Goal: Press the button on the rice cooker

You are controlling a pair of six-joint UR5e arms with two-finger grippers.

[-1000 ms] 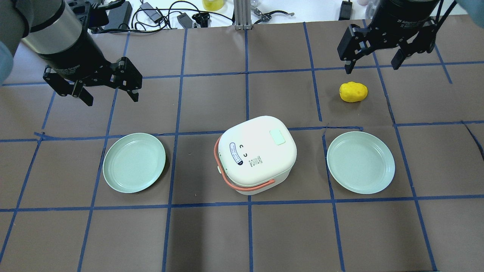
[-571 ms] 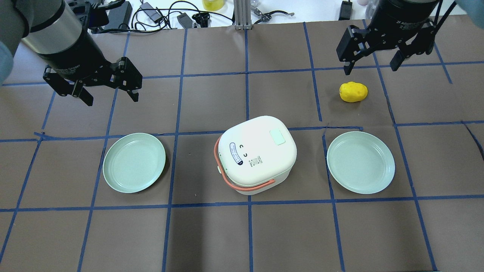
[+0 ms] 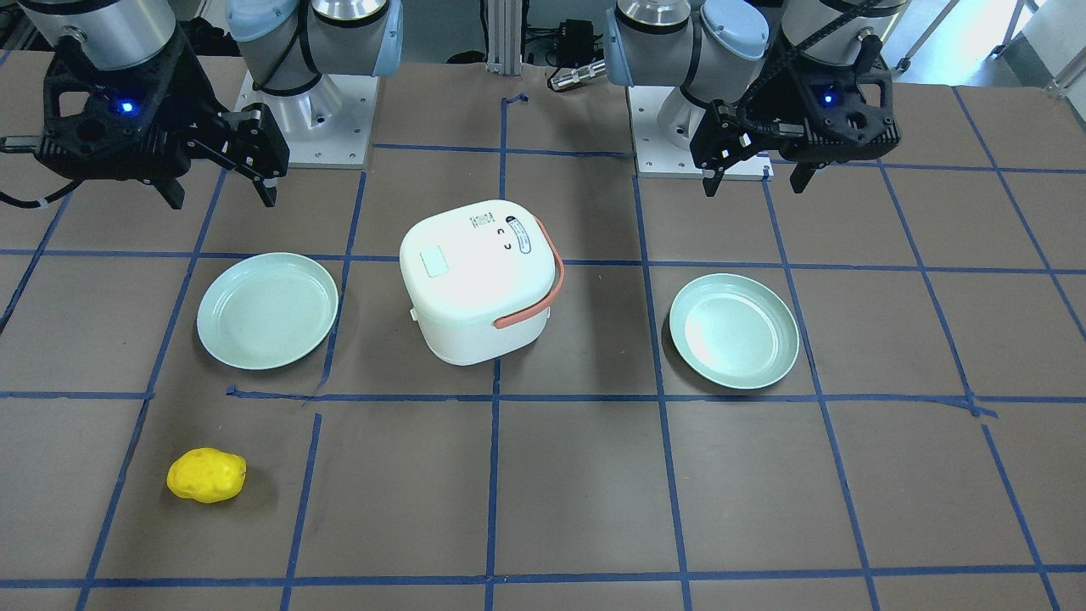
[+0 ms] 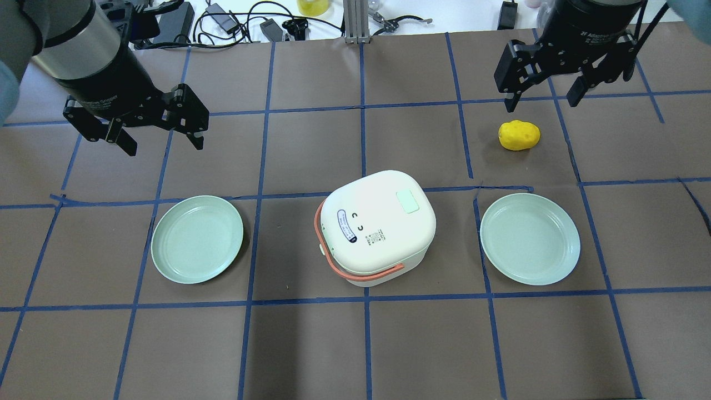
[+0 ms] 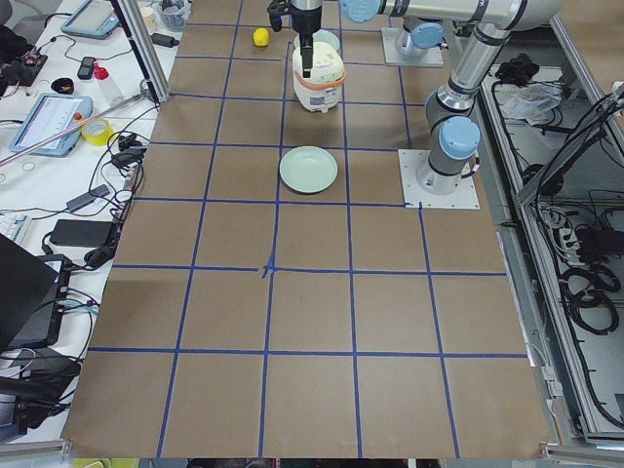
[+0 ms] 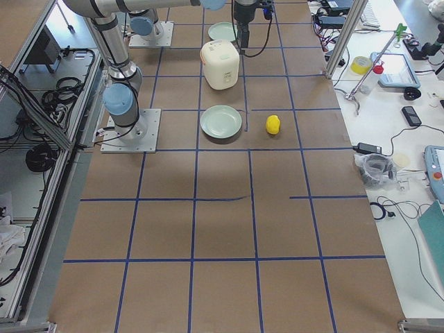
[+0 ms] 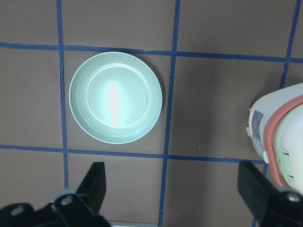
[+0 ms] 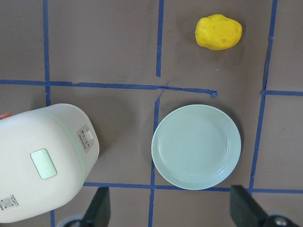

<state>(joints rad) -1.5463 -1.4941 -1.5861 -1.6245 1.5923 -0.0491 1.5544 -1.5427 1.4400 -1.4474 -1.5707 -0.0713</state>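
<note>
The white rice cooker sits closed in the middle of the brown gridded counter, its orange handle folded down around the side nearest the robot and to its left. The button, a small pale mint rectangle, lies on the lid's top toward the far corner on the robot's right, well apart from the oval black-outlined label on the lid's left part. Nothing touches the button. The left hand hovers above the counter off to the far left of the cooker, its fingers spread wide and holding nothing. The right hand hangs over the far right, likewise wide open and empty. Near it on the counter lies a yellow lump, possibly a potato, though its surface is too small to tell. The left plate and right plate, both pale green, flank the cooker, each apart from it.
</note>
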